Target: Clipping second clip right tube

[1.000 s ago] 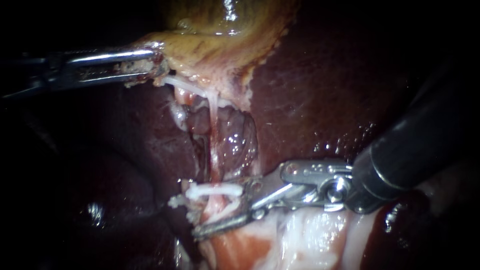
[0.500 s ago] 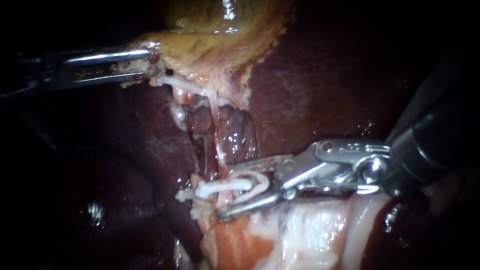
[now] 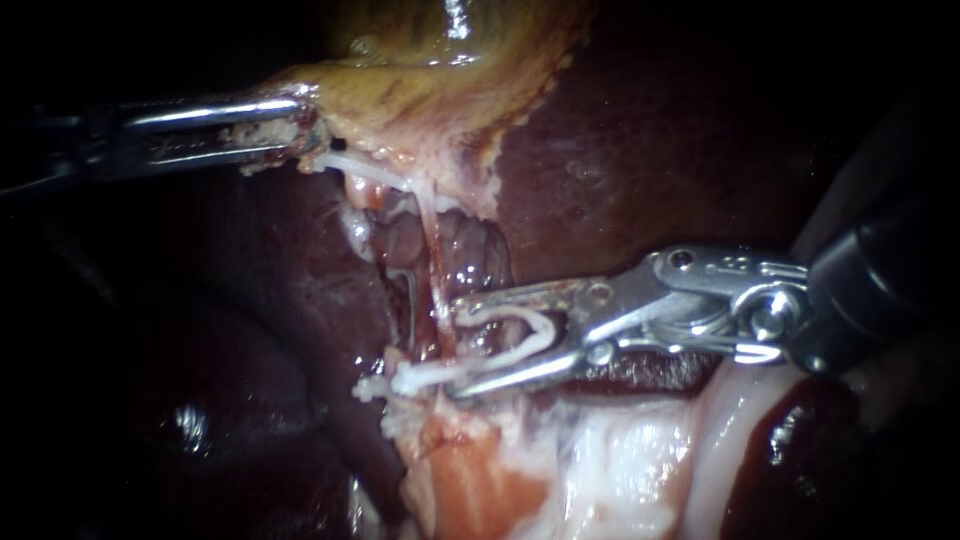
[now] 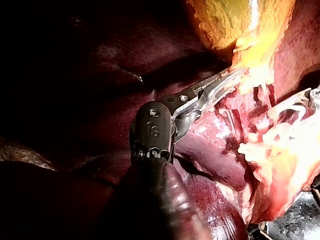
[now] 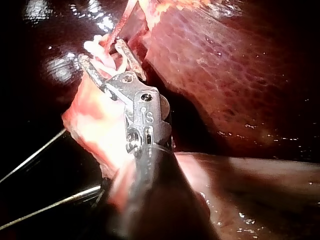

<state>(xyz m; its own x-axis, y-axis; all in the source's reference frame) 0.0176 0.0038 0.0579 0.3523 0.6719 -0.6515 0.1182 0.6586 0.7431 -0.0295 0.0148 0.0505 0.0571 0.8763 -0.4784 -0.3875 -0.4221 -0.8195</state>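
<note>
Two white clips show in the endoscope view: the placed clip [image 3: 425, 378] lies across the right tube [image 3: 437, 268] just off centre toward six o'clock, and the loaded clip [image 3: 520, 322] sits on its twelve o'clock side, spread in a V — each leg against one jaw of the right instrument [image 3: 462, 347], which enters from three o'clock, jaws wide apart astride that thin, pale pink strand. Whether the tube sits fully between the legs is hard to make out. From ten o'clock the left instrument [image 3: 302, 130] grips the gallbladder [image 3: 430, 90] edge, jaws closed; both shafts fade into dark.
</note>
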